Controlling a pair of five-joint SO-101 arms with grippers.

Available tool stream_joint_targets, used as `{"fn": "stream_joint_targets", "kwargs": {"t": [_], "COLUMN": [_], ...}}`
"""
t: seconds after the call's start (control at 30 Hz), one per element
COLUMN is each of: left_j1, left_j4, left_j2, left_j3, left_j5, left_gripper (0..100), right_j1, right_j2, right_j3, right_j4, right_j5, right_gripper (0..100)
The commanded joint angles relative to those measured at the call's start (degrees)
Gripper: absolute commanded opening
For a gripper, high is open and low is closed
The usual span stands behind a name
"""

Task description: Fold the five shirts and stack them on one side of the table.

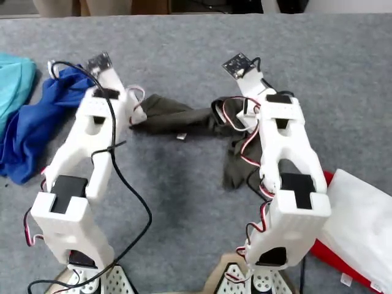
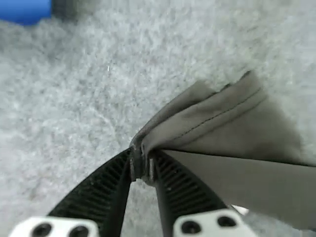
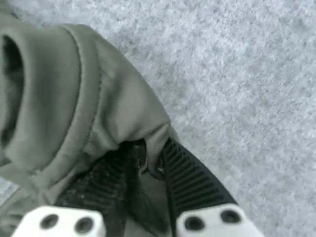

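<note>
left gripper [image 2: 142,170], right gripper [image 3: 148,163]: fingers clamped on 1 olive shirt [image 1: 177,116]. Desk [image 1: 184,202] also: 1 blue shirt [image 1: 37,125], 1 teal shirt [image 1: 12,79], 1 white shirt [image 1: 361,226] atop probably 1 red shirt [image 1: 324,252].

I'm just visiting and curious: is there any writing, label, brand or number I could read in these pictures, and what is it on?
No text can be read in any of the views.
The small white tag on the olive shirt is too small to read, if it bears any print at all.
</note>
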Motion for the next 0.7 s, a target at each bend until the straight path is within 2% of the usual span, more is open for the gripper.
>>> {"fn": "stream_joint_targets", "kwargs": {"t": [0.0, 0.1, 0.2, 0.47, 0.67], "left_j1": [-3.16, -7.03, -10.90, -17.58, -18.99], "left_j4": [13.54, 22.77, 28.66, 40.00, 41.85], "left_j2": [-1.45, -1.89, -1.63, -3.91, -15.34], "left_j3": [-15.91, -26.29, -31.65, -33.32, -27.52], "left_j5": [0.00, -3.08, -4.92, -10.11, -15.82], "left_gripper": [2, 2, 2, 2, 2], "right_j1": [-1.63, -3.21, -5.49, -9.10, -10.59], "right_j2": [-7.78, -13.85, -19.12, -29.67, -42.42], "right_j3": [-3.30, -3.30, -3.21, -3.47, -3.38], "right_j4": [7.03, 13.19, 16.18, 25.32, 34.46], "right_j5": [1.85, 3.08, 3.08, 3.25, 5.80], "right_gripper": [0.5, 0.5, 0.5, 0.5, 0.5]}}
